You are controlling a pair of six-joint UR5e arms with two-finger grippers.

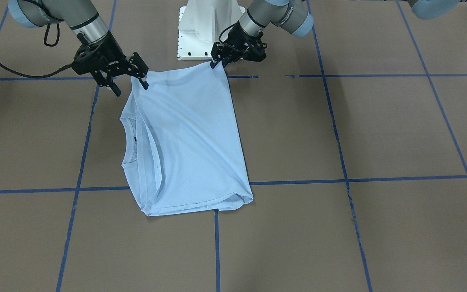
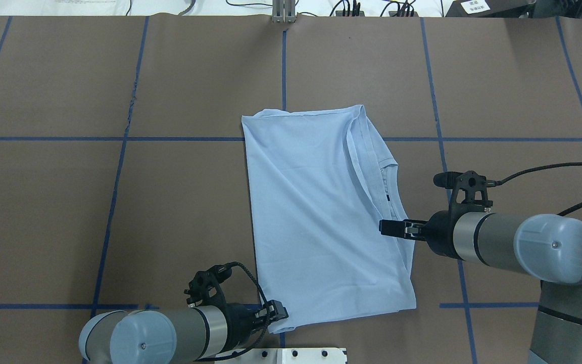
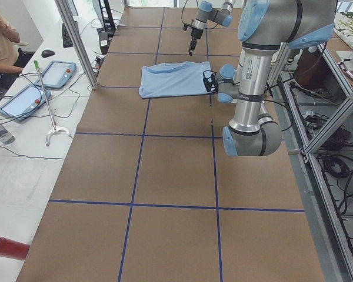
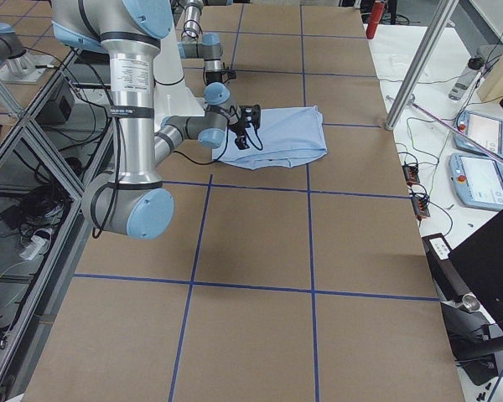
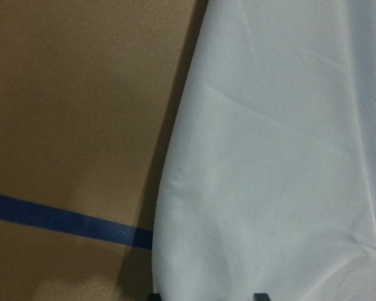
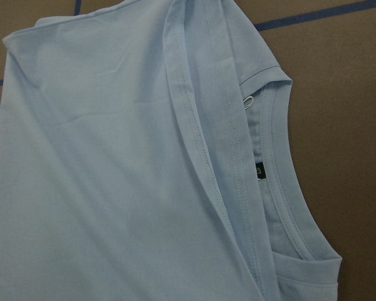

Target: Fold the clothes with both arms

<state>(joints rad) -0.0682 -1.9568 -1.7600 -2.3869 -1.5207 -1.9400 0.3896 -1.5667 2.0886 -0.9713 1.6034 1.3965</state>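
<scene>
Where the shirt lies folded flat on the table, its near left corner is between the still closing fingers of the left gripper, close by the white base; farther out on the right, the right gripper hangs with fingers spread wide at the shirt's edge, beside the collar; the far hem lies just past a blue tape line.

Brown table w/ blue tape grid; white pedestal; tablet, person alongside.
</scene>
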